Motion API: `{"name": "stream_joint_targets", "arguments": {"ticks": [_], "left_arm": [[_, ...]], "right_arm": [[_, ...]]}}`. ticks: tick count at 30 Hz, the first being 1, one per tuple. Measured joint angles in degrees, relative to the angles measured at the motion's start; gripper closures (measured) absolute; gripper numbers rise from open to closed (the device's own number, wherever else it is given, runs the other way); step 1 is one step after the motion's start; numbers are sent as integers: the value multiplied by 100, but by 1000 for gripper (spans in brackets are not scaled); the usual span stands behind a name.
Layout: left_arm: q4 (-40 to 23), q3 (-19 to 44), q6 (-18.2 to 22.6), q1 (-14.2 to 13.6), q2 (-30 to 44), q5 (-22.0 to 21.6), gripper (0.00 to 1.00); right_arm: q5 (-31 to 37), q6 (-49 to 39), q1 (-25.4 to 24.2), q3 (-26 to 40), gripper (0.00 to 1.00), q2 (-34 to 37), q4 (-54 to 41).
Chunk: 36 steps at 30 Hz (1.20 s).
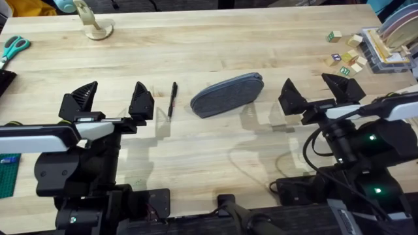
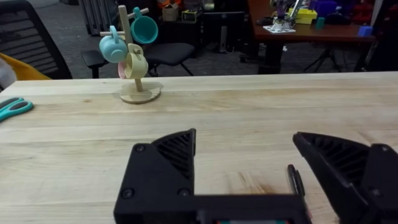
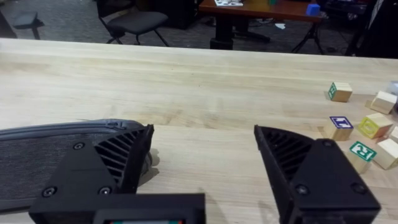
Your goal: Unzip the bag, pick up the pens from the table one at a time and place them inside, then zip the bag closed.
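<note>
Grey felt pouch (image 1: 227,94) lies zipped beside the black pen (image 1: 172,98), both grippers (image 1: 113,99) (image 1: 321,90) spread; the left wrist view cuts the pen off, adding a mug tree (image 2: 132,53).

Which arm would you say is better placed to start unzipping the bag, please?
Probably the right. The right gripper is open and sits just beside the near end of the grey bag, which is zipped shut. The left gripper, also open, is farther off, with the pen lying between it and the bag.
</note>
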Motion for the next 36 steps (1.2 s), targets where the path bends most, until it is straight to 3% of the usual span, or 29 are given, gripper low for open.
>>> {"name": "stream_joint_targets", "arguments": {"ticks": [29, 33, 36], "left_arm": [[-101, 51, 147, 0, 0, 0, 16], [-665, 527, 344, 2, 42, -2, 15], [-1020, 1240, 581, 1, 328, -2, 16]], "right_arm": [[0, -199, 0, 115, 6, 2, -224], [-42, -195, 0, 597, 5, 98, -996], [-62, -170, 0, 1198, 5, 311, -1353]]}}
